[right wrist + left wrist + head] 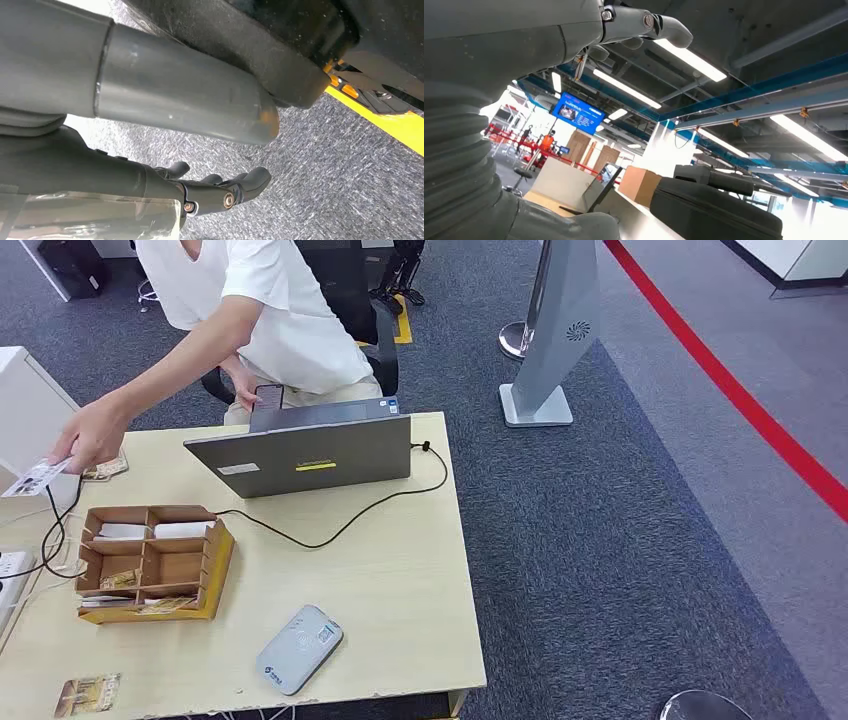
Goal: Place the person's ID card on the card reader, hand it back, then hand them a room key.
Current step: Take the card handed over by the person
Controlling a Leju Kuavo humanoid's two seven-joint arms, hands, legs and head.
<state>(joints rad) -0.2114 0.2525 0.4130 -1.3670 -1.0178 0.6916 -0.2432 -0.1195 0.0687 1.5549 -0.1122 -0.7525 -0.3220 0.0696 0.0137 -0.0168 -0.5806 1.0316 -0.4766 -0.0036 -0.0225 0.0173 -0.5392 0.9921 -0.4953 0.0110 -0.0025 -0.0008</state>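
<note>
The person (250,310) behind the table (400,580) is stretching an arm out toward nine o'clock, with the ID card (35,478) pinched in their hand (95,435) just past the table's left edge. So this looks like the very opening step: the card is being offered and the robot has not yet taken it.

The left hand (644,27) shows in its wrist view raised toward the ceiling lights, grey thumb and fingers spread, nothing in them. The right hand (220,192) hangs low over the carpet, dark fingers loosely curled, also holding nothing.

The next move, I'd judge, calls for the left hand to meet the card at nine o'clock, pinch its thin flat edge, and carry it to the card reader (299,648), which lies near the front edge at about six o'clock. A stiff, slick card will need a careful pinch.

The reader is a smooth grey-blue slab with rounded corners, lying flat and askew. At eight o'clock sits a wooden box (150,562) split into compartments, light cards lying in the far two; whether these are room keys I cannot tell. A grey matte laptop (300,452) stands at twelve o'clock, its black cable (330,535) looping across the pale wood-grain top. A small printed card (88,694) lies at the near left corner. The floor is grey nubbly carpet.
</note>
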